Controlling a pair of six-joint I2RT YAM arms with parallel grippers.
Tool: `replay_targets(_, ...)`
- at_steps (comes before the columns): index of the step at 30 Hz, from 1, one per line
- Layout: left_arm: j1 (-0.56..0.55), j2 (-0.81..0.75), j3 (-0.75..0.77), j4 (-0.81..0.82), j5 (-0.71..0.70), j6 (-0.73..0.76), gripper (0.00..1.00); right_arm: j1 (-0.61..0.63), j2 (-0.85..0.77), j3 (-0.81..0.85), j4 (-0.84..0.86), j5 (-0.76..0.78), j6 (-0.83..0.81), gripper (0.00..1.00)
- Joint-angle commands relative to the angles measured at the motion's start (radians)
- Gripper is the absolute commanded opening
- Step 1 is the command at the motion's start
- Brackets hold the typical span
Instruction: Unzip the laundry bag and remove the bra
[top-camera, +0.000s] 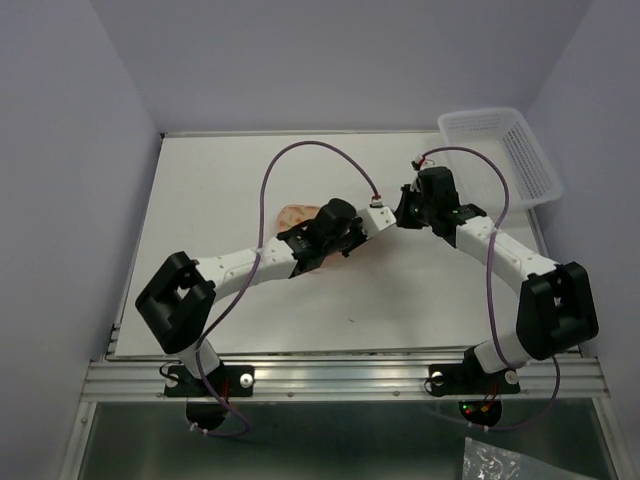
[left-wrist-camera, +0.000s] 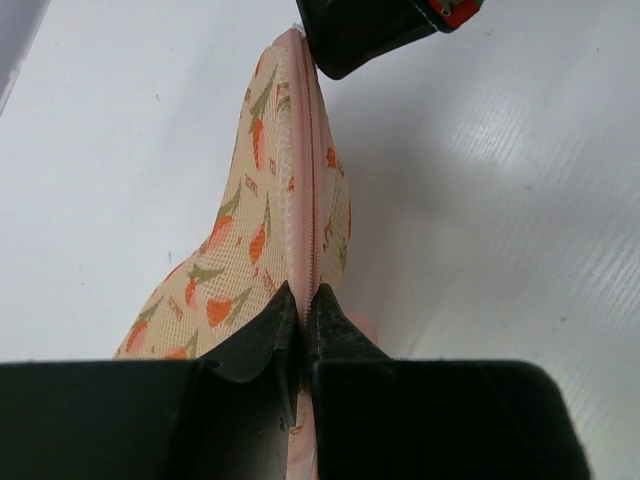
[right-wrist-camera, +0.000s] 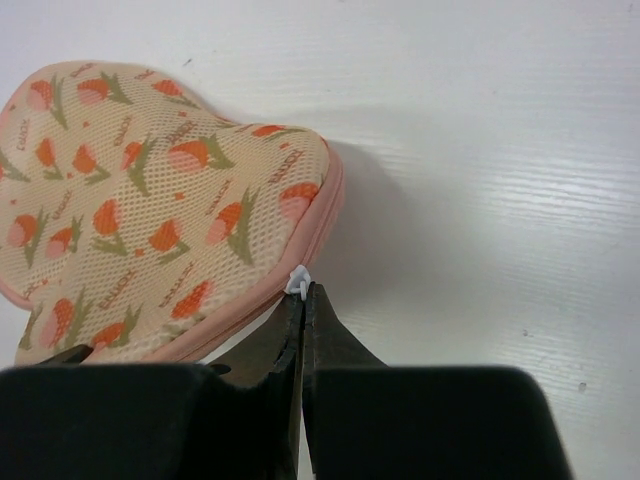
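The laundry bag (top-camera: 296, 215) lies mid-table, a pink mesh pouch with orange print, mostly under my arms in the top view. It fills part of the left wrist view (left-wrist-camera: 255, 240), where my left gripper (left-wrist-camera: 302, 300) is shut on its pink zip trim (left-wrist-camera: 305, 170). In the right wrist view the bag (right-wrist-camera: 150, 200) is at the left, its zip edge held up. My right gripper (right-wrist-camera: 302, 292) is shut on the small white zip pull (right-wrist-camera: 297, 280) at the bag's edge. In the top view the right gripper (top-camera: 392, 214) sits at the bag's right end and the left gripper (top-camera: 345, 238) beside it. The bra is hidden.
A white plastic lattice basket (top-camera: 500, 150) stands at the back right corner of the white table (top-camera: 220, 180). Purple cables loop over both arms. The right arm's tip shows at the top of the left wrist view (left-wrist-camera: 370, 30).
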Motion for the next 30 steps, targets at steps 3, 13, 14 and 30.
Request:
replay_targets(3,0.001,-0.088,-0.051,0.041,0.001,0.041,0.0,-0.087,0.063,0.066,0.01,0.104,-0.066,0.01)
replay_targets(13,0.012,-0.284,-0.164,0.168,0.092,0.09,0.0,-0.11,0.162,0.03,0.129,-0.144,-0.186,0.01)
replay_targets(14,0.015,-0.298,-0.175,0.182,0.09,0.09,0.0,-0.124,0.169,0.022,0.138,-0.175,-0.195,0.01)
replay_targets(30,0.04,-0.327,-0.194,0.254,0.044,0.043,0.0,-0.124,0.237,-0.061,0.258,-0.714,-0.266,0.01)
